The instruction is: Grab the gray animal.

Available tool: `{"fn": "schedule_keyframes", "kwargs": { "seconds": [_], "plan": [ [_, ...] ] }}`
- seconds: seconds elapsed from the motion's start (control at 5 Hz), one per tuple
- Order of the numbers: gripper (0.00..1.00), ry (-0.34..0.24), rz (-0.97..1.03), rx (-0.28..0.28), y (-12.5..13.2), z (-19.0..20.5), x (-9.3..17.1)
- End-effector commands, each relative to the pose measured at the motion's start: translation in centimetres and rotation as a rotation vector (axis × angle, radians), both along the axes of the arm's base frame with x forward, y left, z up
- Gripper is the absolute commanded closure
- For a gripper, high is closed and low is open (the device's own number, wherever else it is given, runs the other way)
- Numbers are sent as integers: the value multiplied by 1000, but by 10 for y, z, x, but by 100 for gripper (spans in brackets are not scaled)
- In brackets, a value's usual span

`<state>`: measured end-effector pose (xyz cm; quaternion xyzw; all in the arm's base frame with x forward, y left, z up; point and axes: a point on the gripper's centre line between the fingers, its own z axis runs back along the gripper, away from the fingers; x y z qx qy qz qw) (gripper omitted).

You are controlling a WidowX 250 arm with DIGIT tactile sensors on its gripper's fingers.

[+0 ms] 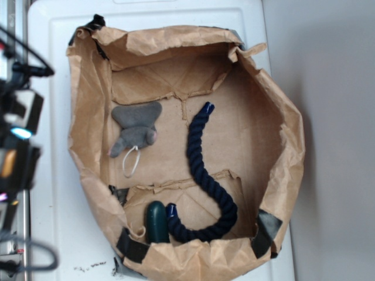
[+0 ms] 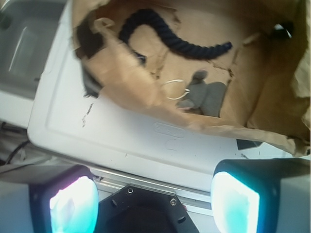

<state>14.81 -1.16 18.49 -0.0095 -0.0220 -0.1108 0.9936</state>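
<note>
Gray animal (image 1: 136, 129) is a small soft toy, and it lies on the floor of a brown paper bag (image 1: 88, 117) that has been cut low and folded open. It sits on the left side of the bag in the outside view, near the paper wall. Its wide flat dark part points to the top of the picture, and a thin white string loop (image 1: 131, 161) hangs off its lower end. A pinkish spot shows on its side.

A long dark blue rope (image 1: 202, 175) curls through the middle of the bag. It is apart from the toy and does not touch it. A dark green round thing (image 1: 156, 221) sits at the bottom edge, beside one end of the rope. The bag rests on a white lid (image 1: 53, 175).

The gripper (image 2: 153, 204) is not over the bag yet. In the wrist view its two pads (image 2: 73, 204) stand wide apart with nothing between them, so it is open and empty. It hangs off past the edge of the lid, and the toy (image 2: 206, 94) shows far ahead behind the paper wall.

So I think the reach has hardly begun. Next the arm should go over the paper wall, stop above the toy, go down, and close on its soft body. It should keep clear of the wall and the rope.
</note>
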Motion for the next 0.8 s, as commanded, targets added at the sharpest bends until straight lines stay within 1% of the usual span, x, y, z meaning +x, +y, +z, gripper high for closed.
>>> {"fn": "schedule_keyframes", "kwargs": {
  "seconds": [0.0,0.2,0.4,0.6],
  "plan": [
    [0,-51,-1,-3,-12,11,46],
    [0,-70,-100,-14,-28,7,60],
    [0,-83,-225,-25,-34,-4,82],
    [0,-79,-360,-77,-18,-21,103]
  ]
}}
